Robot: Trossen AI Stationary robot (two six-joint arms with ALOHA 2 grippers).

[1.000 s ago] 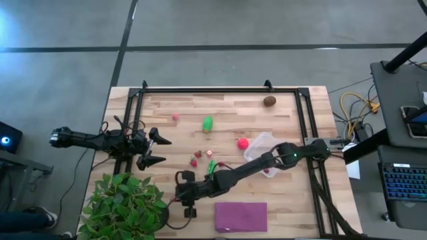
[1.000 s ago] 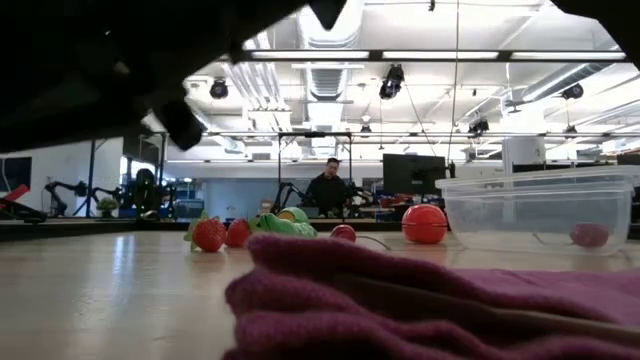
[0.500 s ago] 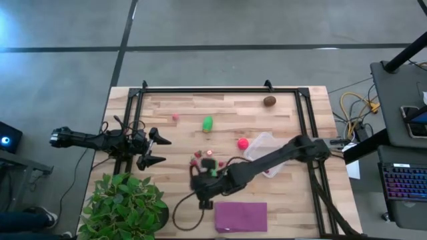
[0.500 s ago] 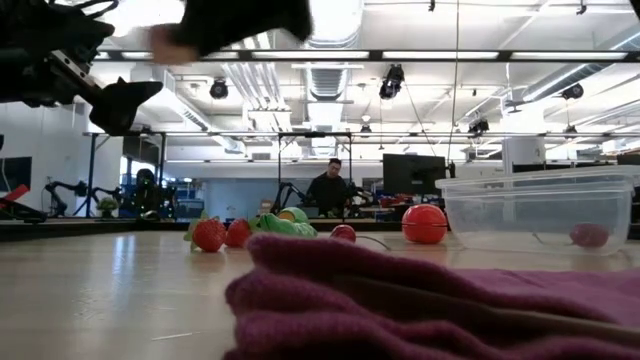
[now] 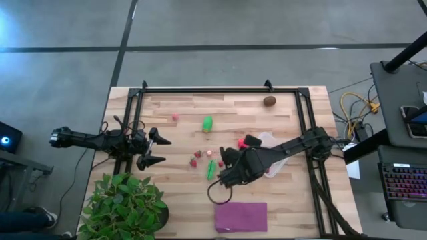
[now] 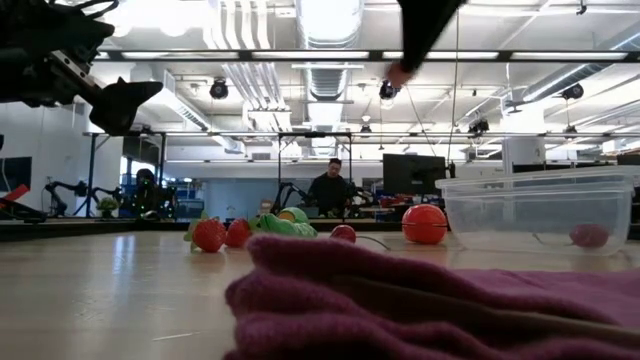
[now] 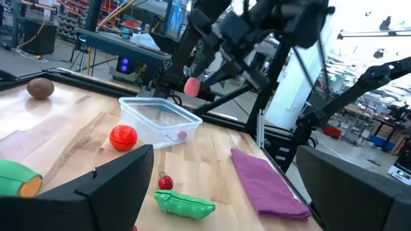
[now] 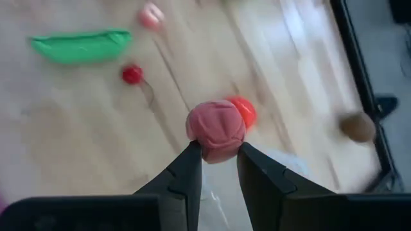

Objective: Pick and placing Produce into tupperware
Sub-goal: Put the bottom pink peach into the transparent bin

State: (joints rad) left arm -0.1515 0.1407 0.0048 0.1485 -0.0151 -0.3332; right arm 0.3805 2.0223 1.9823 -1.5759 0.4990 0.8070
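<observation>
Right hand [image 8: 216,154] pinching round, dimpled pink berry [image 8: 215,130], airborne

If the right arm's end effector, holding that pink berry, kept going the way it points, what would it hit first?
Probably the red ball, just past the pink berry in the right end effector; depth is unclear, so it might meet the tupperware instead.
</observation>
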